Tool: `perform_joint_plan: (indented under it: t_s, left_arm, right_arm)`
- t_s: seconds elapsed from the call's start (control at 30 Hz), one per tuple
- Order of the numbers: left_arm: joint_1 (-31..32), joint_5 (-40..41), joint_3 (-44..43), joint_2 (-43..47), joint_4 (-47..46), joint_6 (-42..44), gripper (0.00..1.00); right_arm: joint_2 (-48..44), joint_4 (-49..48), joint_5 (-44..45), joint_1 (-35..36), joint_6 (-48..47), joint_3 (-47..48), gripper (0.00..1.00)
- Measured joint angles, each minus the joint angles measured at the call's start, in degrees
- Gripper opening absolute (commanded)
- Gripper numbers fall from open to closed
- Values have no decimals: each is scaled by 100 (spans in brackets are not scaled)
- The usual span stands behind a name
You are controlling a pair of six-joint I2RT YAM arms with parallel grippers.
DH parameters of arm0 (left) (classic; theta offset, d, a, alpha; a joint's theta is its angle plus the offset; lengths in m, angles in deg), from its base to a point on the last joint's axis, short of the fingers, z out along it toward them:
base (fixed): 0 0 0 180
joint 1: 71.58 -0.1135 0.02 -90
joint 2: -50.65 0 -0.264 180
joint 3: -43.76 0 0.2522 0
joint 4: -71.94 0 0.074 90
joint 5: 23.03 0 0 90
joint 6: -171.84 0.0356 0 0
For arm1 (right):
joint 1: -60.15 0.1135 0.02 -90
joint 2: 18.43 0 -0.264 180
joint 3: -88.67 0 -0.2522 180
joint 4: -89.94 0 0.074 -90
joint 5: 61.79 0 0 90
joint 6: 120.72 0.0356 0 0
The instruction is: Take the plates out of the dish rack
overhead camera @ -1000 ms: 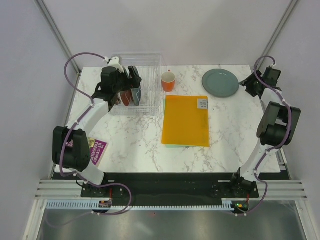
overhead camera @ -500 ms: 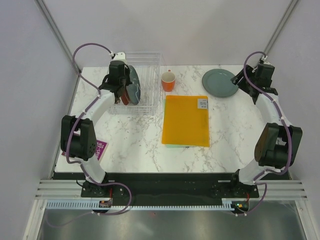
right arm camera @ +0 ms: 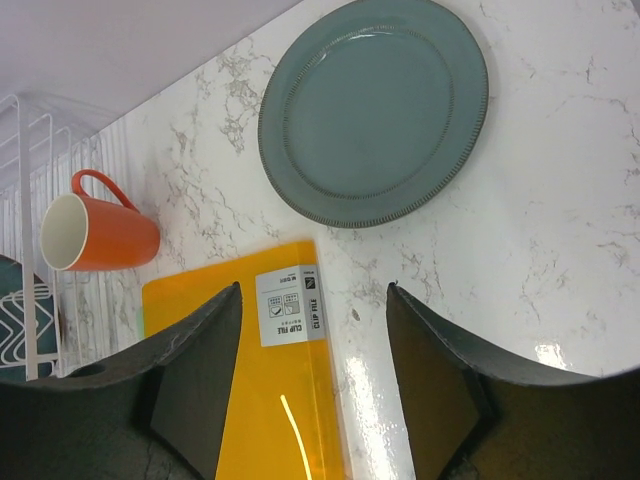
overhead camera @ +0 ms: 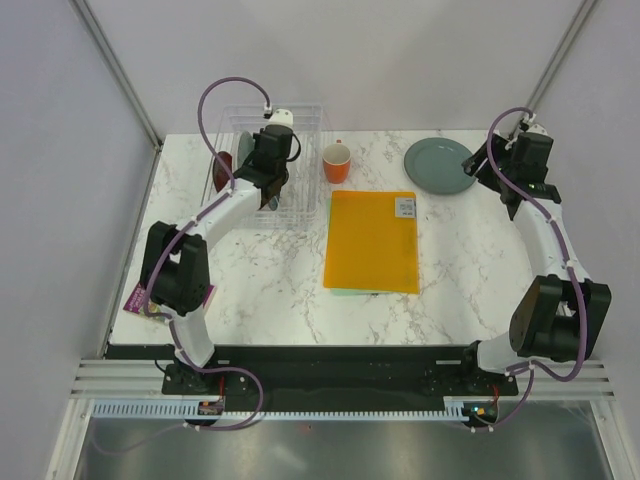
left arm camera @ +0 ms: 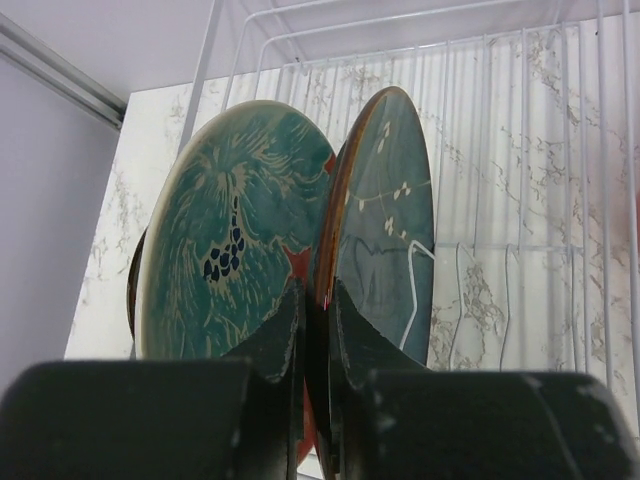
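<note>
Marble desk (overhead camera: pixel 260 270) from above: grey-green plate (overhead camera: pixel 441 166) out, dish rack (overhead camera: pixel 305 200) not empty. Left wrist: your left hand (left arm camera: pixel 316 300) is clamped on the dark teal plate (left arm camera: pixel 385 230), patterned plate (left arm camera: pixel 235 230) just left of it. Right wrist: right hand (right arm camera: pixel 312 300) is apart and empty, grey-green plate just ahead. One down, two-plus left, I'd say.

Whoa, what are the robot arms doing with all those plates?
The robot is taking plates out of the clear dish rack. Its left hand is pinched shut on the edge of a teal plate with a red rim, which stands in the rack next to another patterned plate. A grey-green plate lies flat on the table, outside the rack. The right hand hangs open above that corner, holding nothing.
</note>
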Motion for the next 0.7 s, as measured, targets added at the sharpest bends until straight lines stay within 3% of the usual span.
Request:
perform_joint_plan:
  t_s: [0.07,0.13,0.23,0.27,0.3,0.7]
  left_arm:
    - [66,138,-28,-44,-4,66,24]
    - [92,177,-37,-57,-33,74,15]
    - [116,164,-44,-68,-35,72,18]
    - [118,164,-44,-72,-37,72,13]
    - [118,177,-48,-76,-35,72,2]
    - [87,389,-284,-131,356,133,2]
  right_arm:
    - [-105,37,-4,7,-20,-39,69]
    - [-192,63,-4,11,-44,-59,70]
    - [-256,72,-15,11,-63,-68,70]
    - [-258,74,-20,11,-66,-68,70]
    - [-258,74,-26,11,-66,-70,70]
    - [-256,96,-155,11,-66,-85,70]
